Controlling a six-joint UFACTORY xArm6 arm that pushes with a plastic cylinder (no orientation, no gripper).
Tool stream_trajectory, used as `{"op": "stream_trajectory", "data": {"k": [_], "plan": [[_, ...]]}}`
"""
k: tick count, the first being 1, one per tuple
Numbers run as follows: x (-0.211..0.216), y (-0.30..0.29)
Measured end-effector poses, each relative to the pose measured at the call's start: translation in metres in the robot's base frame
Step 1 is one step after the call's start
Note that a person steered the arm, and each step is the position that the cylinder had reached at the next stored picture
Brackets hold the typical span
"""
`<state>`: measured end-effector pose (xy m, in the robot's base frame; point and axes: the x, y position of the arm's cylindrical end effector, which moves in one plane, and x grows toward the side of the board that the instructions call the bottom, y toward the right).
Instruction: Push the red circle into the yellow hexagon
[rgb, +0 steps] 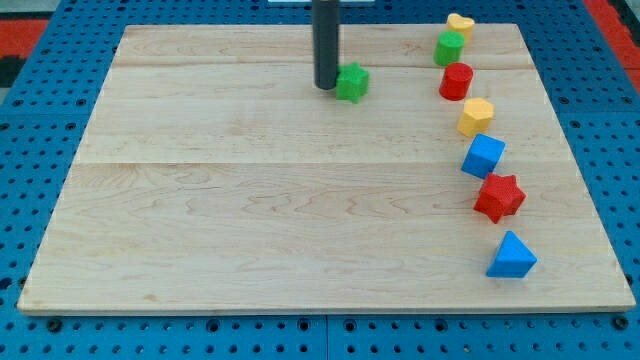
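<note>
The red circle (456, 81) stands near the view's top right on the wooden board (250, 200). The yellow hexagon (476, 117) lies just below and slightly right of it, almost touching. My tip (326, 86) is at the view's top centre, far left of both, right beside the left side of a green star-like block (352, 82).
A yellow heart (460, 25) and a green block (449, 47) sit above the red circle. Below the hexagon come a blue block (483, 156), a red star (499, 197) and a blue triangle (512, 256). A blue pegboard surrounds the board.
</note>
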<state>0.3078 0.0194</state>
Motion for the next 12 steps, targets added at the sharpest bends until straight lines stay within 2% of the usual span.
{"op": "stream_trajectory", "data": {"k": [1, 2, 4, 9, 10, 11, 12], "plan": [[0.0, 0.04], [0.002, 0.056], [0.051, 0.055], [-0.009, 0.093], [-0.004, 0.094], [-0.004, 0.13], [0.001, 0.137]]}}
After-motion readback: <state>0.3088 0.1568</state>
